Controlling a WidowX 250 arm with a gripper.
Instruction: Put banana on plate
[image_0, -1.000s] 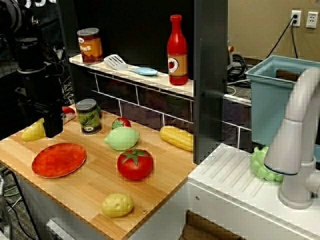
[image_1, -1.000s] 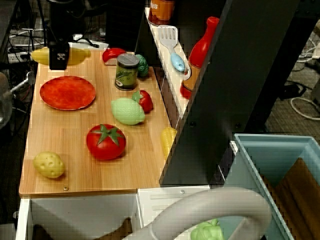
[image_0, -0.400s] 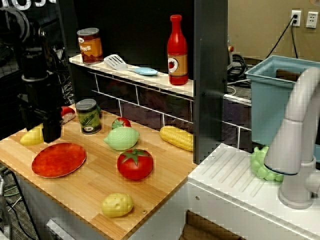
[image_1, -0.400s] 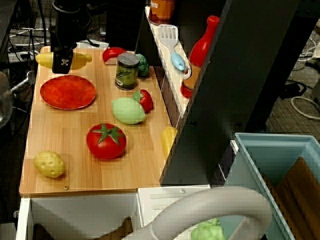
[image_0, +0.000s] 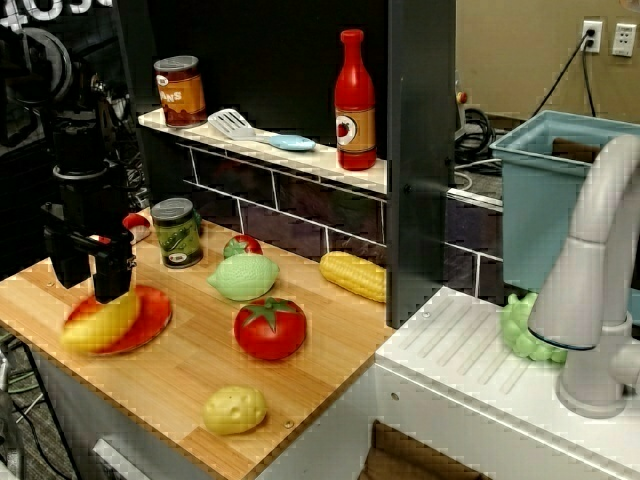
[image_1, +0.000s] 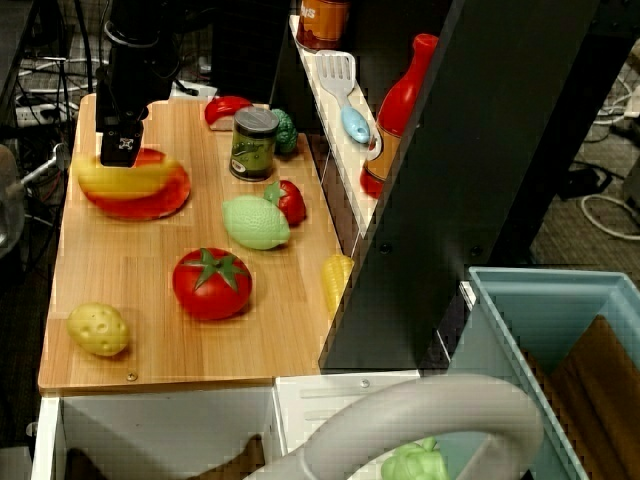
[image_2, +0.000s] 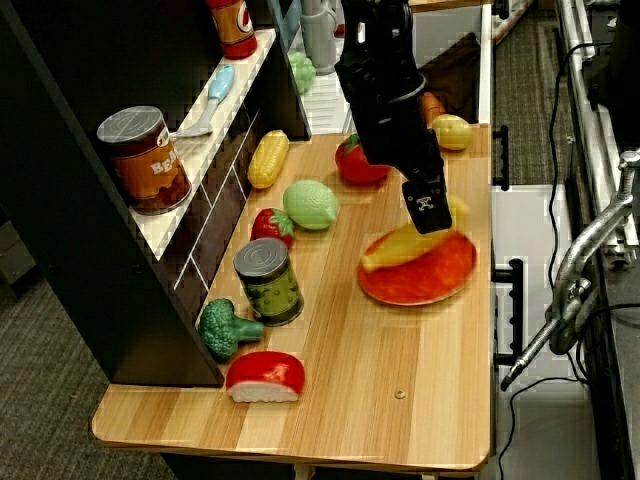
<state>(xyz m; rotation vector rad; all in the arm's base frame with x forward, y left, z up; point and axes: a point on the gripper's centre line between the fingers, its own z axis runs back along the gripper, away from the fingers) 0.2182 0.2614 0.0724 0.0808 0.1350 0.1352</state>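
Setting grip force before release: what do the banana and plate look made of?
The banana looks like smooth moulded plastic: even yellow, soft sheen. The plate looks like glossy hard plastic, possibly glazed: mottled red-orange with highlights. The gripper covers the banana's middle.

Banana (image_1: 118, 178) lies on the plate (image_1: 160, 200); gripper (image_1: 119, 150) above it.

- The gripper (image_0: 110, 292) covers the middle of the banana (image_0: 98, 325); whether its jaws grip the fruit cannot be told.
- The banana hides much of the plate (image_1: 160, 200).
- A dark post blocks part of the corn cob (image_1: 335, 282).
- The green can (image_2: 267, 283) screens the broccoli (image_1: 285, 130) near the tabletop's back edge.
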